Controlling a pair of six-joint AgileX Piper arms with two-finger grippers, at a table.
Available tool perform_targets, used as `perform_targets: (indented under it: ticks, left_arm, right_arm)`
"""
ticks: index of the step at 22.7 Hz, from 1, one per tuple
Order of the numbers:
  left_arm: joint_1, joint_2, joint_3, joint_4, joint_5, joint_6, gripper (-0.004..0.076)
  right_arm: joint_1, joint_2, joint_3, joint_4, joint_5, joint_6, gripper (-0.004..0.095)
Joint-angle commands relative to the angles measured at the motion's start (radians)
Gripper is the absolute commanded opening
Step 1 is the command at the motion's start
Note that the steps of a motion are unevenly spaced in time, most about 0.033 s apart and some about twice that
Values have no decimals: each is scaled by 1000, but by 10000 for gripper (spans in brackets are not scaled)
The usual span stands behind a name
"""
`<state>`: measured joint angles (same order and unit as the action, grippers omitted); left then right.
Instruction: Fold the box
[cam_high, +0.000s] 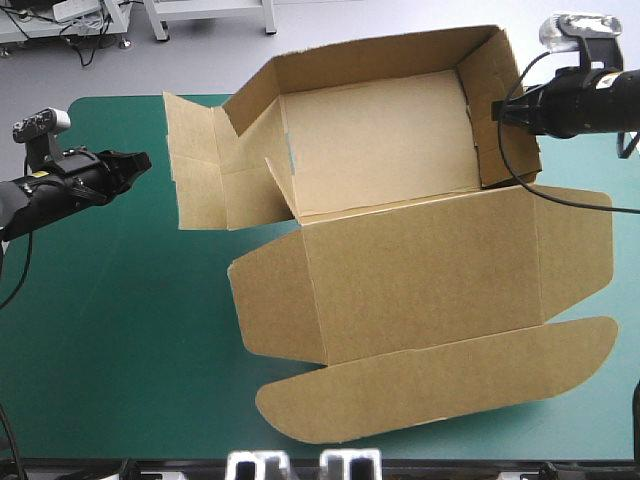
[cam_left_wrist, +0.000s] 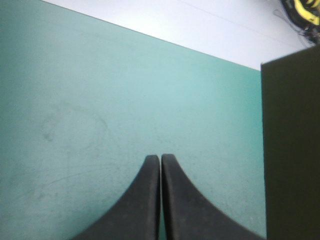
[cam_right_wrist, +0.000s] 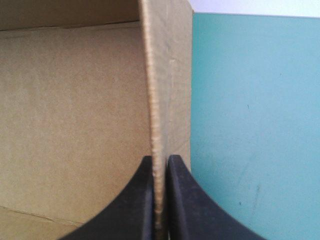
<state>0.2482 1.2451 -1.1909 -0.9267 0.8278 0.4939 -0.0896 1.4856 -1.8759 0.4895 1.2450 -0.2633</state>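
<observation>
The brown box (cam_high: 400, 200) is held up over the middle of the teal-green cover as an open tray, its far and right walls raised and its lid spread flat toward the near edge. Its left wall flaps lie folded out flat. My right gripper (cam_high: 497, 112) is shut on the box, pinching the top edge of the raised right wall (cam_right_wrist: 167, 90) between its black fingers (cam_right_wrist: 135, 200). My left gripper (cam_high: 143, 160) hovers left of the box, shut with nothing in it, its fingers (cam_left_wrist: 180, 200) meeting over bare cover. A dark edge of the box (cam_left_wrist: 292, 150) shows beside it.
Bare teal-green cover (cam_high: 120, 330) spreads to the left and near left of the box. The lid's rounded tuck flap (cam_high: 440, 380) reaches close to the table's near edge. The box's right wall stands near the table's right edge.
</observation>
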Motion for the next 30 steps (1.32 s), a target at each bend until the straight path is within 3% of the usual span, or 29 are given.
perform_targets:
  ticks: [1, 8, 17, 25, 30]
  left_arm:
    - [-1, -17, -30, -169, 5, 63, -3]
    - [-1, -15, -30, -443, 152, 185, -3]
    - [-1, -23, -30, -664, 370, 253, -10]
    - [-5, -78, -50, -625, 375, 275, -10]
    - [-27, -96, -58, -599, 370, 275, -10]
  right_arm:
    - [-53, -97, -32, 147, -28, -14, -20]
    - [-82, -134, -72, 241, -6, -16, -20]
    - [-78, -132, -57, 230, -24, -54, -19]
    - [-59, -108, -30, 221, -19, -59, -18]
    - [9, -87, 17, 219, -79, -59, -18]
